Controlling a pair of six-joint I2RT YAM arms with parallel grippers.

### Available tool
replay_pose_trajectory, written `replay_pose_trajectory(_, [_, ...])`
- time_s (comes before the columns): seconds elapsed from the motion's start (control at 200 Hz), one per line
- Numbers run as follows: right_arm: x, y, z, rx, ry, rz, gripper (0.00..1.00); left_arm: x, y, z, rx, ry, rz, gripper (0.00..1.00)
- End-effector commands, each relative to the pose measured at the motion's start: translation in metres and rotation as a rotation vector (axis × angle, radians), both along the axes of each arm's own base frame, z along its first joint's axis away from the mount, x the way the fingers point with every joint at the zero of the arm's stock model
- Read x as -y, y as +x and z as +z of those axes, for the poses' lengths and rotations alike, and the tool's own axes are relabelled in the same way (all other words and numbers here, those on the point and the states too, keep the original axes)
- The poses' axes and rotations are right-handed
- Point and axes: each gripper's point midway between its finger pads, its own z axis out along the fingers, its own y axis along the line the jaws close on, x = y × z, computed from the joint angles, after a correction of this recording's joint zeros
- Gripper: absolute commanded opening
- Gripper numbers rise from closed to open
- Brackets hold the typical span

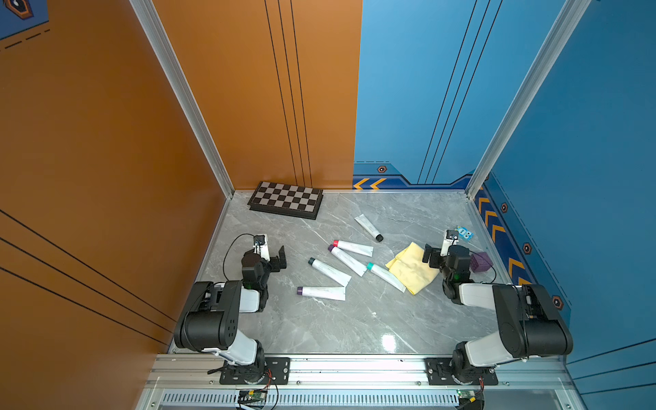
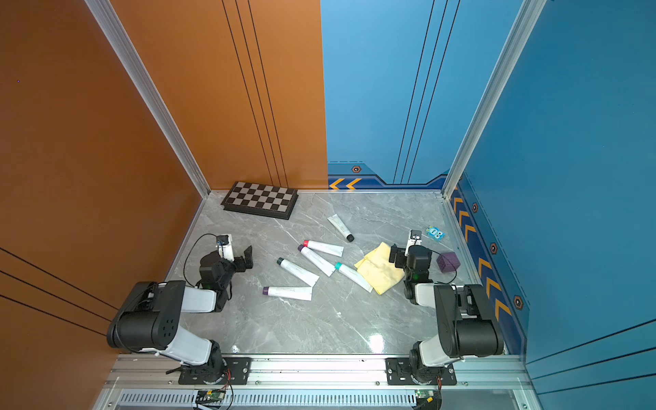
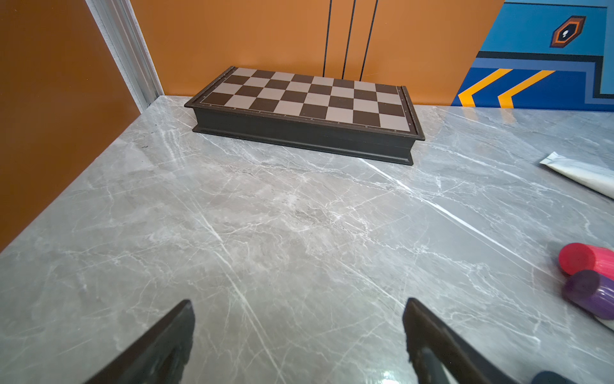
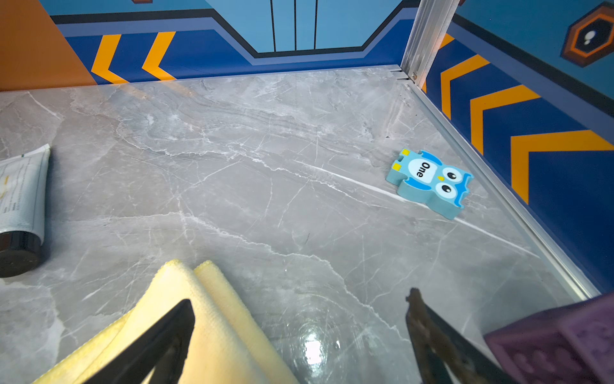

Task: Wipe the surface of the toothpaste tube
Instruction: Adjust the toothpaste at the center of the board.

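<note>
Grey marble table (image 1: 337, 326), walled on three sides. Six toothpaste tubes lie flat mid-table, none held.
- Black-capped tube (image 1: 367, 227) lies farthest back, alone.
- Red-capped tube (image 1: 355, 247) and purple-capped tube (image 1: 348, 261) lie side by side, caps nearly touching.
- Dark-capped tube (image 1: 330, 271) lies just beside them. Its tail meets the tail of the front purple tube (image 1: 321, 291), which is closest to the near edge.
- Teal-capped tube (image 1: 387, 277) runs along the border of the yellow cloth (image 1: 413, 269), touching it.

Clutter:
- Chessboard (image 1: 285, 199) is closed and flat against the far edge, toward the far-left corner.
- Blue owl eraser (image 1: 465, 233) and purple cube (image 1: 481, 262) sit close to the right edge. The cube is just beside the right arm's wrist.

Left gripper (image 3: 299, 312): jaws wide, nothing between them. It is over bare marble near the left edge, apart from the tubes, with open table stretching toward the chessboard.

Right gripper (image 4: 300, 299): jaws wide, empty, at the cloth's far corner. One finger (image 4: 166, 332) is over the cloth, contact unclear. The cube crowds the other finger.

Broad bare marble runs along the near edge between the two arm bases.
</note>
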Motion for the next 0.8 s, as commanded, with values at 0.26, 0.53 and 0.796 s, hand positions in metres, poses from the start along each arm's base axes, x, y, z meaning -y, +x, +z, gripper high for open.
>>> replay_pose_trajectory(0.26, [-0.002,0.006,0.007,0.024,-0.012,0.011,1.0,-0.019,-0.003,0.002,0.01,0.002,0.11,0.99])
replay_pose_trajectory(0.53, [-0.002,0.006,0.007,0.023,-0.011,0.011,1.0,-0.019,-0.003,0.01,0.03,0.01,0.113,0.99])
replay_pose_trajectory(0.796, [-0.003,0.021,0.052,-0.131,-0.064,-0.071,1.0,-0.015,-0.036,0.06,0.182,0.076,0.158,0.99])
